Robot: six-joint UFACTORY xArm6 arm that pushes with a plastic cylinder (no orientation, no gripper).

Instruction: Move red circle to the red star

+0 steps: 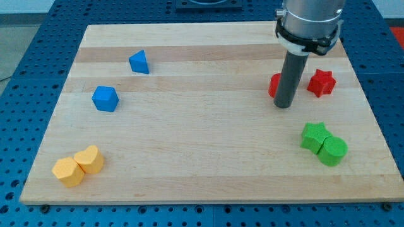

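Observation:
The red circle (274, 85) lies at the view's right on the wooden board, mostly hidden behind my rod. The red star (321, 82) sits a short way to its right, apart from it. My tip (284, 105) rests on the board just below and slightly right of the red circle, touching or nearly touching it.
A green star (314, 136) and a green circle (332, 151) sit together at the lower right. A blue triangle (139, 62) and a blue block (105, 98) lie at the upper left. Two yellow blocks (79, 166) sit at the lower left. The board's right edge (372, 120) is near the red star.

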